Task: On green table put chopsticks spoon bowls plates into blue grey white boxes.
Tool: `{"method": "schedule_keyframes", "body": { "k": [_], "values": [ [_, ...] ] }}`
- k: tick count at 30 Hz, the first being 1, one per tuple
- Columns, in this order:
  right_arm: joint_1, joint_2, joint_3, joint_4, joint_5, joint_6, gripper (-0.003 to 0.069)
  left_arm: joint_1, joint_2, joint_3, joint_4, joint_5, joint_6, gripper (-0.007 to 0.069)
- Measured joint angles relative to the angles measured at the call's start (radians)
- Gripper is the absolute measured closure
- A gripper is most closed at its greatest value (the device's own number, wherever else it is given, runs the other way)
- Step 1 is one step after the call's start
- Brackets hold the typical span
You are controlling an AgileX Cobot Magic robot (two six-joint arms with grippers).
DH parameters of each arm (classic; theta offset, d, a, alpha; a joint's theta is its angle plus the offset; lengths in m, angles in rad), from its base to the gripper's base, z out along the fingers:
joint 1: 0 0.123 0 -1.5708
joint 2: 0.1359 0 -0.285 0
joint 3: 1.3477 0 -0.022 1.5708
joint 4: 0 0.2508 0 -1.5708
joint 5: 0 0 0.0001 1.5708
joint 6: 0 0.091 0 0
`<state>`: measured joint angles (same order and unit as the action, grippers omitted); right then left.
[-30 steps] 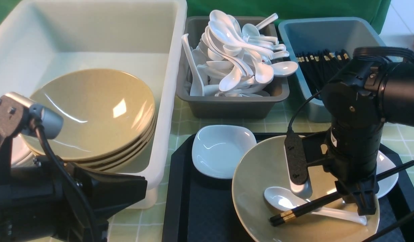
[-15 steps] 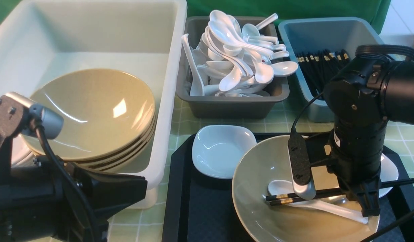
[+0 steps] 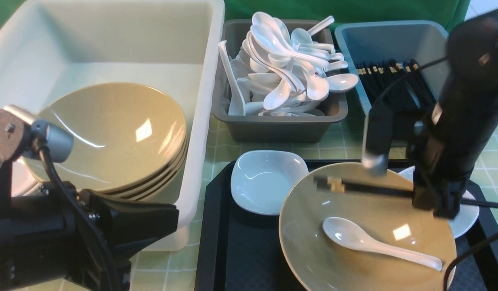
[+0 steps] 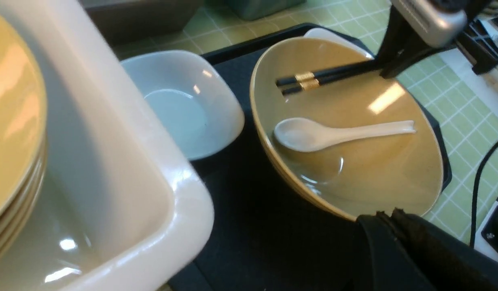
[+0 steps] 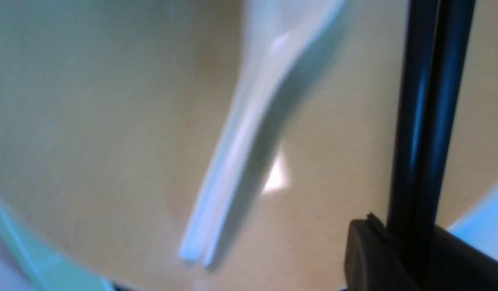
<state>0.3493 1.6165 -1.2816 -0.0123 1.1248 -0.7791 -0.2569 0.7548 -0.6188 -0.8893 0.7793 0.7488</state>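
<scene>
Since the chopsticks [image 3: 362, 187] hang level just above the bowl [image 3: 309, 246], touching nothing else, the right claw [image 3: 433, 200] is clenched on the pair. It grips past mid-length, toward the thin ends. The gold-banded thick ends jut free over the bowl's far left side.

Handling, as judged: light, stiff and glossy, hence slippery. As two separate sticks they can scissor, or one can slide out. The hold is off-centre, so the long free end may swing on a quick move. A grip across both sticks nearer the middle would be steadier.

The spoon [image 3: 354, 238] lies inside the bowl. The blue box [image 3: 394, 36], behind the bowl to the right, holds more chopsticks and is the likely destination. The left claw [image 4: 388, 216] is clenched and empty, left of the bowl.
</scene>
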Motion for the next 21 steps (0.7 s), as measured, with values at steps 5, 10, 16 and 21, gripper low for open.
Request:
{"method": "schedule_keyframes", "body": {
  "k": [5, 10, 16, 21],
  "values": [
    [-0.126, 0.000, -0.065, 0.163, -0.069, 0.068, 0.0545, 0.000, 0.026, -0.011, -0.136, -0.035, 0.183, 0.0627],
    [-0.253, 0.002, -0.122, 0.325, -0.177, 0.122, 0.0545, 0.000, 0.102, -0.089, -0.187, -0.024, 0.243, 0.0627],
    [-0.392, 0.101, -0.270, 0.525, -0.286, 0.164, 0.0545, 0.000, 0.235, -0.206, -0.190, 0.046, 0.257, 0.0627],
    [-0.453, 0.280, -0.394, 0.678, -0.389, 0.186, 0.0545, 0.000, 0.312, -0.239, -0.226, 0.088, 0.257, 0.0627]
  ]
}}
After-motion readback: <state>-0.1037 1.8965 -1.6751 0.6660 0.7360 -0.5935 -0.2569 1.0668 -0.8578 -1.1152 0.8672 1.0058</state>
